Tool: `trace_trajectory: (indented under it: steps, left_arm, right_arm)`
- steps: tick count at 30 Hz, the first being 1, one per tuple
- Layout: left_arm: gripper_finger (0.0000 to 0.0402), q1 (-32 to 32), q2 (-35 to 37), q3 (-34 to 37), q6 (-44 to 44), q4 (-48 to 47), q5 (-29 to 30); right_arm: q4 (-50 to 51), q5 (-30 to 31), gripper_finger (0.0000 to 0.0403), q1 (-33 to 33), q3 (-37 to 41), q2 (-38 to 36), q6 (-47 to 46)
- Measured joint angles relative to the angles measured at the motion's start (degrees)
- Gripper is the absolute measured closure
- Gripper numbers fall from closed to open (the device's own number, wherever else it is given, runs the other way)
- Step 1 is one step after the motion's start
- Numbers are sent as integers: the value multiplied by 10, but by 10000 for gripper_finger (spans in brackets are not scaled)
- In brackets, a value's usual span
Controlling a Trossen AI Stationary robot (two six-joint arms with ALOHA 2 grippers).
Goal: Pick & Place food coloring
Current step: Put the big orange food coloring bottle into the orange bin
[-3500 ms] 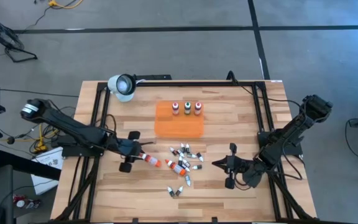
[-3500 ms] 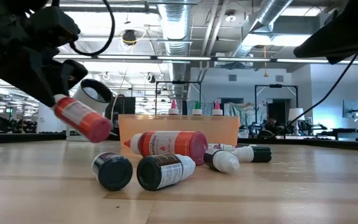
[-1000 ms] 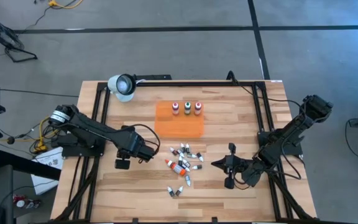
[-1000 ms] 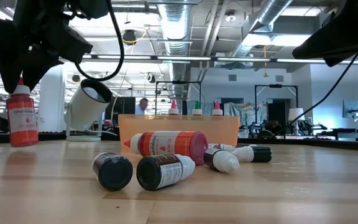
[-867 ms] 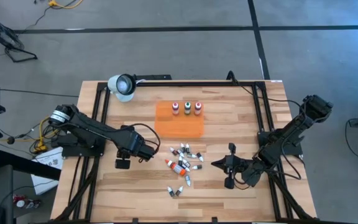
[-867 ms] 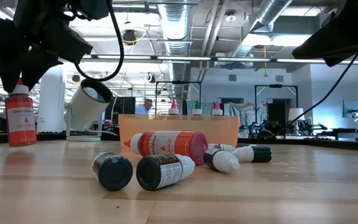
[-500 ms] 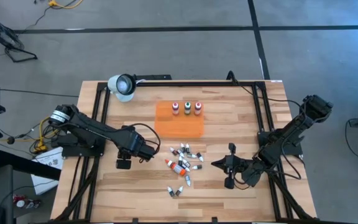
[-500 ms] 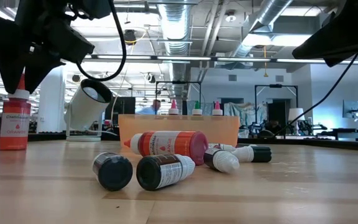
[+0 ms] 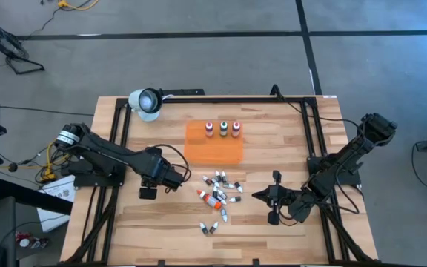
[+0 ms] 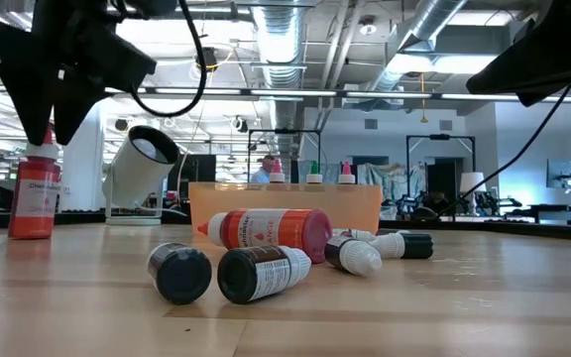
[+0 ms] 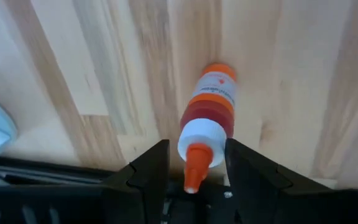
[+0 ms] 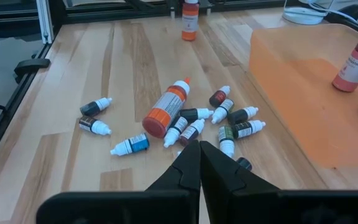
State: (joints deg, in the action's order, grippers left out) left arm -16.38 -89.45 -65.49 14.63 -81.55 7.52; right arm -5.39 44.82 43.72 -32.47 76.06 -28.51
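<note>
An orange food coloring bottle [image 11: 209,115] with a white cap stands upright on its base near the table's left side [image 10: 35,193]. My left gripper [image 11: 196,168] points down over it, open, one finger on either side of the cap. A pile of small food coloring vials [image 9: 219,194] and a larger red-orange bottle [image 12: 166,111] lie on their sides at mid-table. Three bottles [image 9: 222,129] stand on the orange tray [image 9: 213,152]. My right gripper [image 9: 273,196] waits shut to the right of the pile, above the table.
A white lamp head [image 9: 145,102] sits at the far left corner. Black frame rails [image 9: 313,141] run along the table's left, right and far sides. Two vials [image 9: 207,228] lie apart near the front edge. Bare wood lies to the left and in front of the pile.
The orange bottle under my left gripper has come down a little and now stands upright on the table. The gripper has risen a little, shifted left and turned to point more steeply down. The right arm has kept still.
</note>
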Motion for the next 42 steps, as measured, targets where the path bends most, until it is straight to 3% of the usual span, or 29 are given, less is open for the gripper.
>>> trace_trajectory:
  steps: [8,14,21,25,35,42]
  left_arm:
    - [252,0,19,0,8,10,-11]
    - [252,0,27,0,3,8,24]
    - [252,-5,107,0,15,21,30]
    - [252,-27,180,7,40,41,62]
    - [252,-144,411,159,111,221,166]
    - [252,-194,503,294,151,311,217]
  right_arm:
    - [0,0,402,0,0,0,0]
    - [0,0,402,0,0,0,0]
    - [3,0,402,0,0,0,0]
    - [4,-1,402,0,0,0,0]
    - [5,-14,402,0,0,0,0]
    - [3,-14,402,0,0,0,0]
